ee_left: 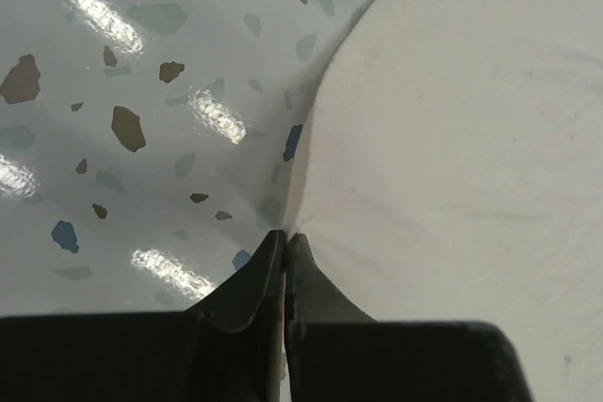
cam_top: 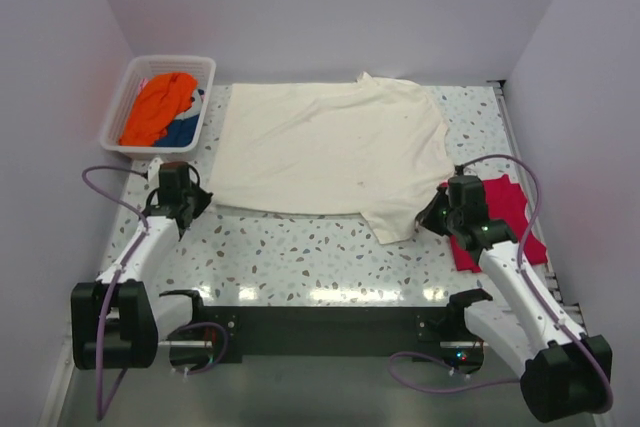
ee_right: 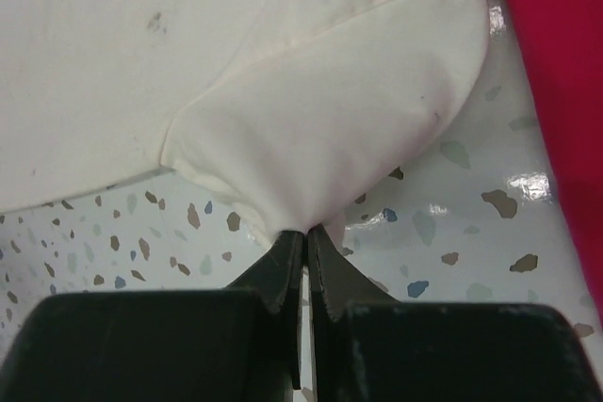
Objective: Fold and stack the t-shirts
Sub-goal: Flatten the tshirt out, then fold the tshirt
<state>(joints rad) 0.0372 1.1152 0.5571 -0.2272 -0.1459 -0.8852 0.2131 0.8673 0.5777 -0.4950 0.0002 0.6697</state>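
Observation:
A large cream-white t-shirt (cam_top: 330, 147) lies spread flat across the back half of the table. My left gripper (cam_top: 186, 209) is shut on its near-left corner; in the left wrist view the closed jaws (ee_left: 285, 237) pinch the cloth edge (ee_left: 452, 138). At the shirt's near-right sleeve, my right gripper (cam_top: 436, 217) is shut on the cloth, and the sleeve (ee_right: 330, 129) bunches into the closed tips (ee_right: 306, 231). A folded crimson-red t-shirt (cam_top: 505, 215) lies on the table at the right, partly under the right arm, and shows again as a red edge (ee_right: 556, 63).
A white slatted basket (cam_top: 160, 105) stands at the back left with an orange t-shirt (cam_top: 158, 105) and a blue one (cam_top: 184, 131) inside. Walls close in on the left, back and right. Speckled tabletop (cam_top: 290, 247) lies bare between the shirt and the arm bases.

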